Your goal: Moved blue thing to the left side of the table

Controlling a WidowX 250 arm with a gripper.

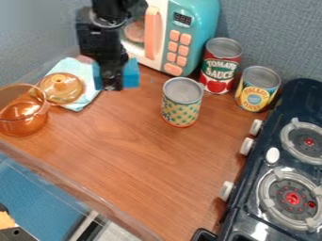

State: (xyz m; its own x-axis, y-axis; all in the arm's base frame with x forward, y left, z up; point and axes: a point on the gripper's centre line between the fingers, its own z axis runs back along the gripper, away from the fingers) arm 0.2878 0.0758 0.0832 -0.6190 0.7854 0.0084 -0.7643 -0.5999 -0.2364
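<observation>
Camera view: the desk (125, 155) carries the stove (286, 101) along its right side, the toy microwave (195, 28) at the back, probably to stay reachable, and 3 cans (182, 103) between them. An amber pot (25, 115) stands at left, its lid (61, 88) resting on a pale cloth (78, 68) (a soft seat, perhaps). Beside it, the blue thing (131, 74) seems clamped mid-length in the gripper (113, 84), likely for balance; whether it touches the desk, I cannot tell.

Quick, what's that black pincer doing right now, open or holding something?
The pincer: closed on a blue block, which shows on both sides of it.
</observation>
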